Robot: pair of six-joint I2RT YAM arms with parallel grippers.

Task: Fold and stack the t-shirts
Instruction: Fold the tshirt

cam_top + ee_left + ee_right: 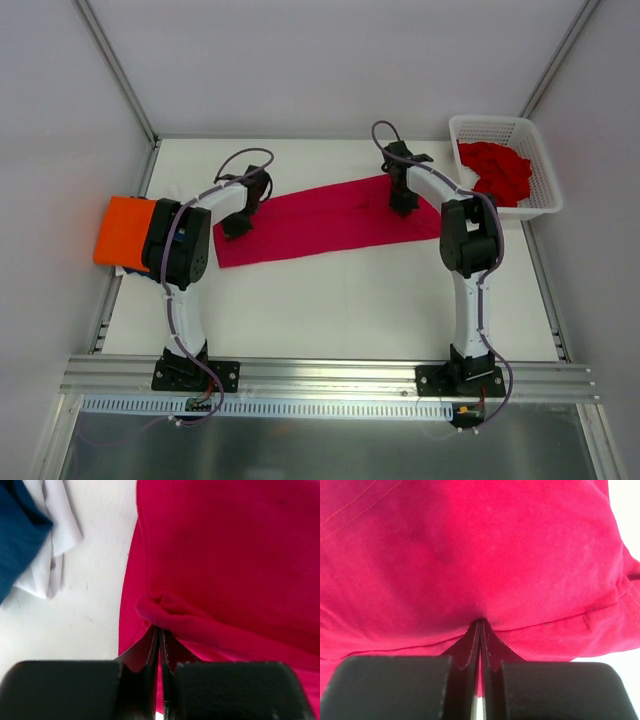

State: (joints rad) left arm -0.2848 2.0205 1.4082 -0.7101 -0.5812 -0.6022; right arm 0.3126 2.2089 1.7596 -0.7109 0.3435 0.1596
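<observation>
The pink shirt (pixel 320 225) lies mid-table as a long band running left to right, its right end slightly farther back. The left gripper (pixel 160 632) and right gripper (pixel 480 625) each pinch its cloth. An orange shirt (pixel 125 228) sits far left, and red shirts (pixel 495 170) fill the basket (pixel 500 125) far right.

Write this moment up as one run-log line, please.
crimson-pink t-shirt: spread on table | left jaws: shut on its left end | right jaws: shut on its right part | orange t-shirt: at left
</observation>
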